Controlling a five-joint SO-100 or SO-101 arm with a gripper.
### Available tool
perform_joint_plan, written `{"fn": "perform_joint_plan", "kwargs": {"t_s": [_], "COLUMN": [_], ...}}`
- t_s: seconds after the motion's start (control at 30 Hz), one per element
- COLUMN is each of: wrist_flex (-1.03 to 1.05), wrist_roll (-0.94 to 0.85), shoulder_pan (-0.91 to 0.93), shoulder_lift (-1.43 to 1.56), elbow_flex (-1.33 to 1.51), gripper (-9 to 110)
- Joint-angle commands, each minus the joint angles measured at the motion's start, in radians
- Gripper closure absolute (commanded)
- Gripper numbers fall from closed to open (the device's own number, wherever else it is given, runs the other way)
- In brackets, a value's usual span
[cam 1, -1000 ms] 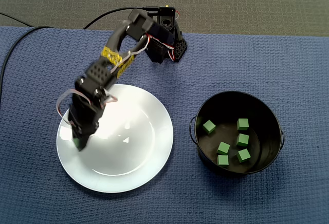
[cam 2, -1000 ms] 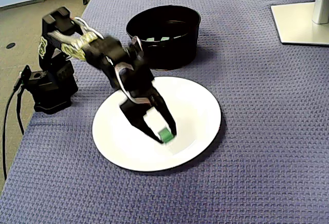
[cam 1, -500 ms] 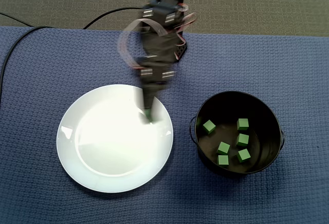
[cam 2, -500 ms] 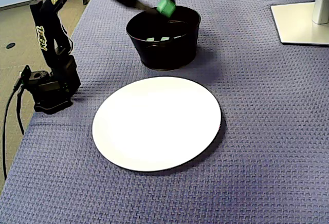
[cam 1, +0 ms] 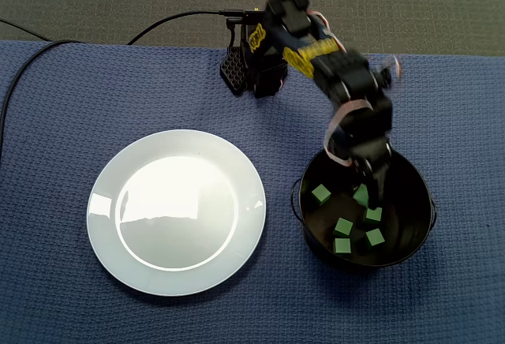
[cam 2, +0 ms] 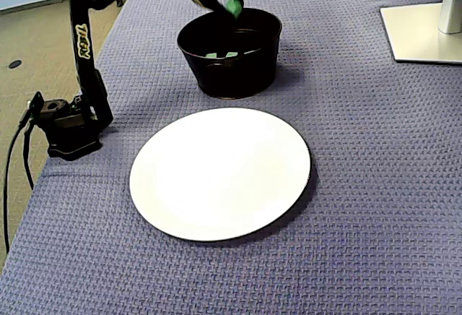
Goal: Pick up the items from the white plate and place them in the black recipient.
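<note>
Clasping a green cube (cam 2: 233, 8), hand (cam 2: 230, 3) over black pot (cam 2: 238, 69), arm (cam 2: 83, 40) cropped at top.

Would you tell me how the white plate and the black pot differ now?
The plate is white and shallow; the pot is black and deep. The plate is bare, while the pot holds green cubes. The end effector holds another cube over the pot, not the plate. Both are round, on blue cloth.
</note>
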Motion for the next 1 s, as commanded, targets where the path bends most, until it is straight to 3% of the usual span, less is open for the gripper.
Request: {"fn": "perform_joint_plan", "kwargs": {"t_s": [0.0,0.17,0.2,0.27,0.37,0.47,0.63,0.8,0.97], "wrist_flex": [-0.049,-0.04,-0.032,-0.02,0.038,0.143,0.261,0.084,-0.141], "wrist_roll": [-0.04,-0.081,-0.086,-0.095,-0.112,-0.209,-0.529,-0.79,-1.011], "shoulder_pan": [-0.055,-0.083,-0.084,-0.086,-0.071,-0.021,0.196,0.495,0.595], "shoulder_lift": [-0.057,-0.143,-0.15,-0.15,-0.094,0.034,0.279,0.454,0.661], "elbow_flex": [0.035,0.057,0.057,0.06,0.025,-0.038,-0.06,0.127,0.523], "gripper": [102,102,98,77,66,65,67,67,68]}}
